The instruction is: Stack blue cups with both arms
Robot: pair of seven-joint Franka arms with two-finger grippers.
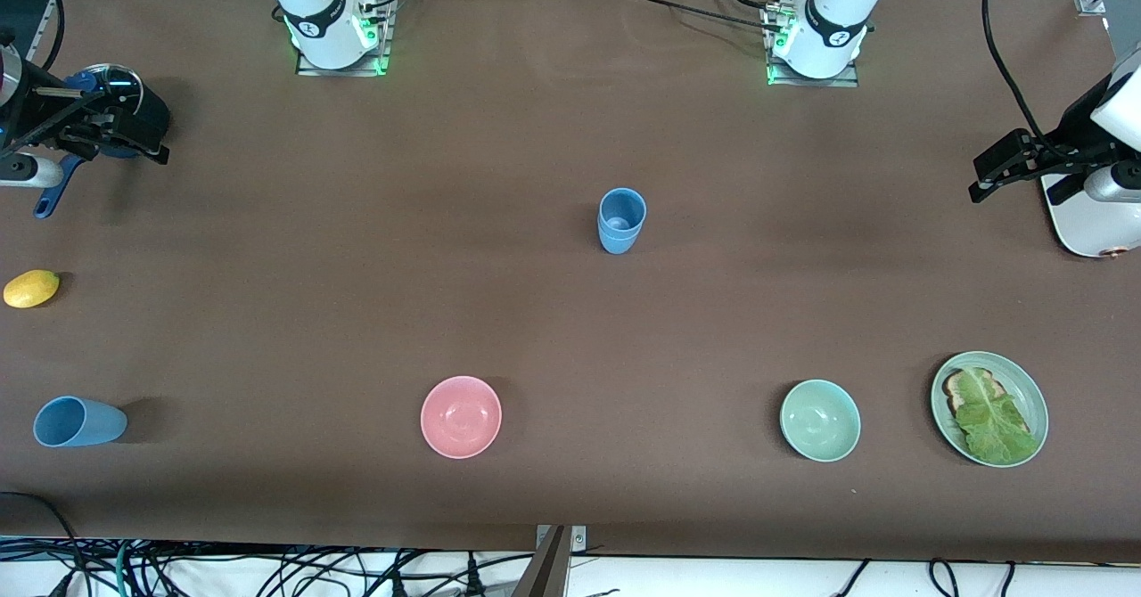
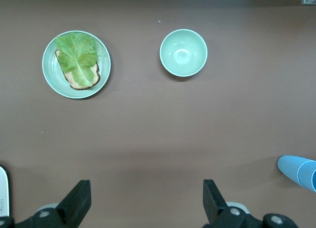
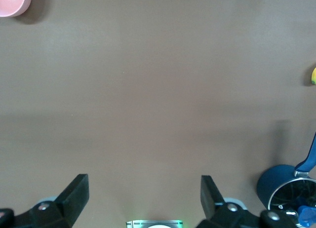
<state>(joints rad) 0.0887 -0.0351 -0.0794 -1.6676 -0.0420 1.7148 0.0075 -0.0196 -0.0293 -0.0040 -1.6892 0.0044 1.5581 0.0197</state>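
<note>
A: Front view: the stacked blue cups [image 1: 621, 220] stand upright mid-desk; a lone blue cup [image 1: 78, 421] lies tipped at about eight o'clock from them.

B: Left wrist view: the left end effector [image 2: 144, 204] hangs wide open, empty, over bare desk.

A: Right wrist view: the right end effector [image 3: 143, 198] is likewise spread and empty. It should pinch the fallen cup's rim squarely.

left gripper [image 1: 980, 178]: raised, jaws wide apart | right gripper [image 1: 147, 138]: raised, jaws wide apart
</note>
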